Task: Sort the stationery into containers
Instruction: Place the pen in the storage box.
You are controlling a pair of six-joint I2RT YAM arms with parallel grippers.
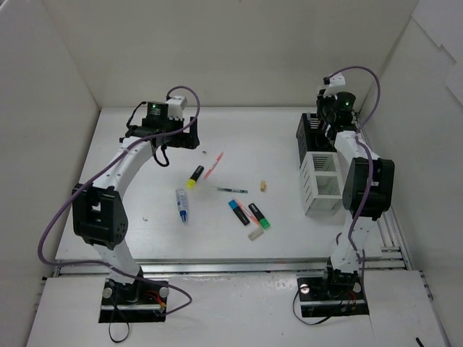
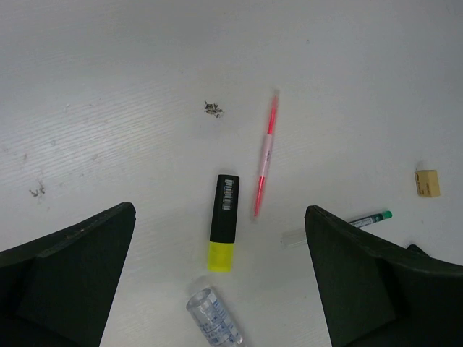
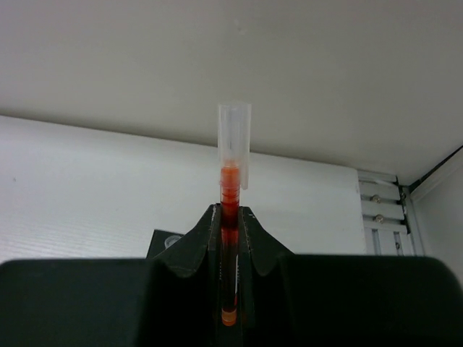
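My left gripper [image 1: 184,138] is open and empty, above the table's left half. Below it in the left wrist view [image 2: 221,212] lie a yellow highlighter [image 2: 223,220], a thin red pen [image 2: 265,155] and the clear end of a white-blue tube [image 2: 213,318]. My right gripper [image 1: 330,123] is shut on a red pen with a clear cap [image 3: 231,195], held upright above the black box [image 1: 309,134]. The white box [image 1: 322,185] joins its near end. The blue highlighter [image 1: 238,211], green highlighter [image 1: 260,215], a dark pen [image 1: 232,190] and a beige eraser [image 1: 264,186] lie mid-table.
White walls close in the table at the back and both sides. A second beige eraser [image 1: 255,234] lies by the highlighters. The tube [image 1: 181,204] lies left of them. A metal rail [image 1: 391,231] runs along the right edge.
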